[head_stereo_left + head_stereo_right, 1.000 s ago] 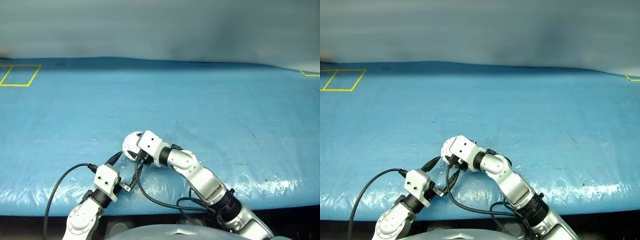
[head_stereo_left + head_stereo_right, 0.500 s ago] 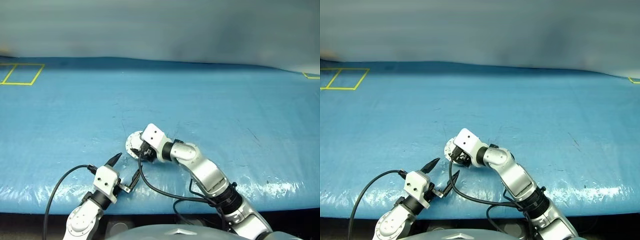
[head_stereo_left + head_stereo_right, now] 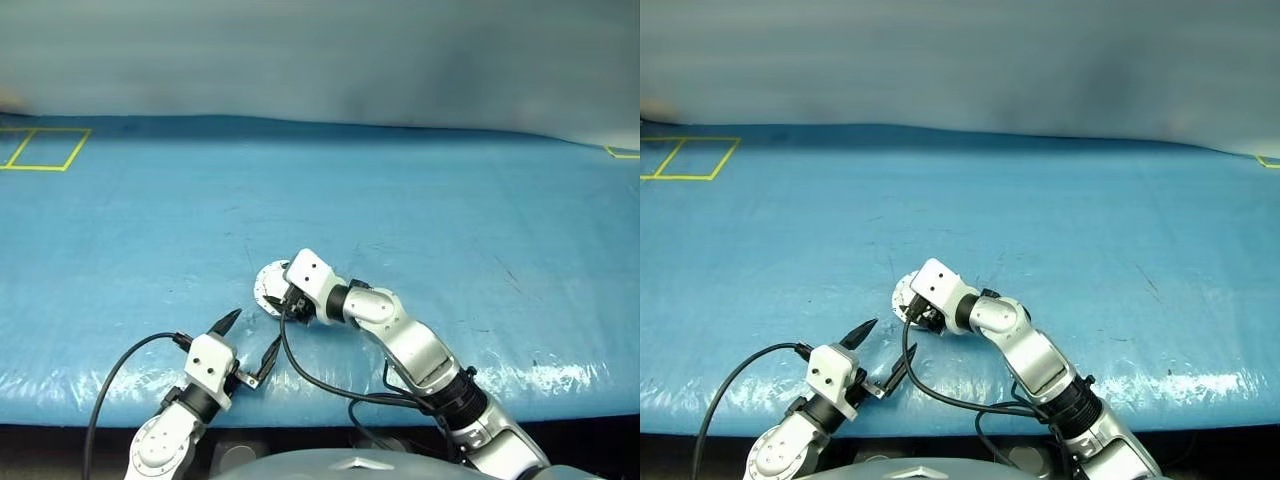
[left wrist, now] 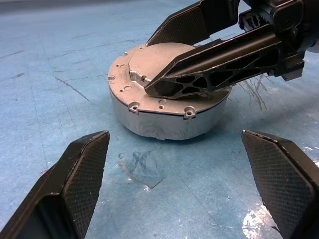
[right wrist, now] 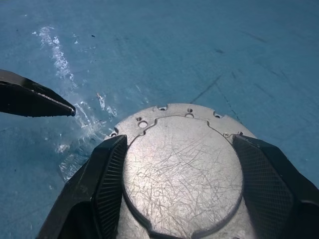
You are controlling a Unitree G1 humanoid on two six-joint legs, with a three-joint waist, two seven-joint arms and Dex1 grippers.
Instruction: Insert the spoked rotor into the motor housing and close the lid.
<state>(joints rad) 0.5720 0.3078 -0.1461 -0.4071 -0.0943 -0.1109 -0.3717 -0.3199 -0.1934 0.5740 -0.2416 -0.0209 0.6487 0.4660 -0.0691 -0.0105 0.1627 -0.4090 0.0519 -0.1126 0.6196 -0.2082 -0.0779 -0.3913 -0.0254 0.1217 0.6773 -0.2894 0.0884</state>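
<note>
Lid point(image 4: 164, 82) now sits closed on housing point(image 4: 167, 122) near desk point(image 3: 450, 200) front edge, right tool point(image 5: 174, 174) still straddles it, left tool point(image 4: 184, 174) wide, waiting just beside.

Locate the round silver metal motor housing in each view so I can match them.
Left eye: lower centre, at right gripper's tip.
Right eye: same place.
Left wrist: centre, on blue mat, lid on.
Right wrist: lower centre, between the fingers.
Shared landmark: right gripper over it.
</note>
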